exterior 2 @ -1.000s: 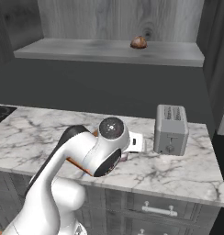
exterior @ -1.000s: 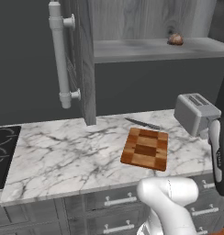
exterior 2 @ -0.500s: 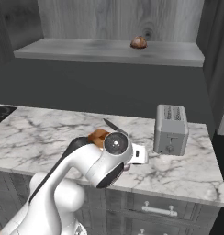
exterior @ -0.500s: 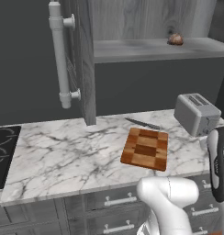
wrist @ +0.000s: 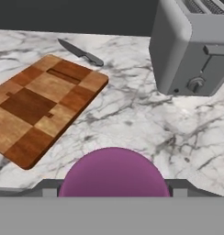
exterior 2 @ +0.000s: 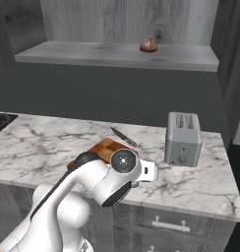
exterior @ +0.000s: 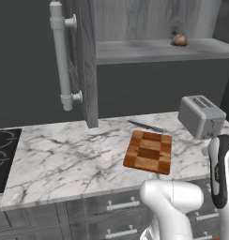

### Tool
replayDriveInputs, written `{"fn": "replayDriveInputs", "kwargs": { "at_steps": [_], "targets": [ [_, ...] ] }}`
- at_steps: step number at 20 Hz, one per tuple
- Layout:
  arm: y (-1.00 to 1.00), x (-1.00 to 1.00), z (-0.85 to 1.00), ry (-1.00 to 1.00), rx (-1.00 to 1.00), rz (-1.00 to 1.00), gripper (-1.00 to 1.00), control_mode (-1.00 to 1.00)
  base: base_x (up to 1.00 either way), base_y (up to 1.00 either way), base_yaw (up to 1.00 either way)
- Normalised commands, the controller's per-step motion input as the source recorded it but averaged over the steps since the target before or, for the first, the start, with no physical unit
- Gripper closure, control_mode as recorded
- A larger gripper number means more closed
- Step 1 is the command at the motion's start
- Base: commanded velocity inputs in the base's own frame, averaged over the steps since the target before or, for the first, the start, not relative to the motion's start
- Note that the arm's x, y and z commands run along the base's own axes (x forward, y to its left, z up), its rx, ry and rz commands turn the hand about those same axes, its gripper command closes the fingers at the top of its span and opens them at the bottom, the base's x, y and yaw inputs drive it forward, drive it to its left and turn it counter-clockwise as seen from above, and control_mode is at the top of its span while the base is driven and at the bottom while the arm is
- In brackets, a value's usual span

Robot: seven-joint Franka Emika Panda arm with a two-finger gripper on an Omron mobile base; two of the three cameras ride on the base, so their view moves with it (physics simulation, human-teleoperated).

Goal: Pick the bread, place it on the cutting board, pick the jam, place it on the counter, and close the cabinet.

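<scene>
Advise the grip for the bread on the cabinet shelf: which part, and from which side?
Grip the bread across its round flanks at about mid-height, probably coming in level from the open front. It is a low dome resting on the shelf with the back wall behind it, so the front and sides are free.

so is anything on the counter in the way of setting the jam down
Nothing visible is. The jam sits at the end effector over bare counter, between the cutting board and the toaster, apart from the knife.
</scene>
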Motion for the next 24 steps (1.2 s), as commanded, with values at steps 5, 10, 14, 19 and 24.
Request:
{"fn": "replayDriveInputs", "kwargs": {
  "at_steps": [5,10,14,19,24],
  "targets": [
    [0.00,0.09,-0.13,0.00,0.00,0.00,1.00,-1.00,0.00,0.00,0.00],
    [0.00,0.21,-0.09,0.00,0.00,0.00,1.00,-1.00,0.00,0.00,0.00],
    [-0.04,0.18,-0.10,0.00,0.00,0.00,1.00,-1.00,0.00,0.00,0.00],
    [-0.08,0.11,-0.13,0.00,0.00,0.00,1.00,-1.00,0.00,0.00,0.00],
    [-0.09,0.11,-0.14,0.00,0.00,0.00,1.00,-1.00,0.00,0.00,0.00]
  ]
}}
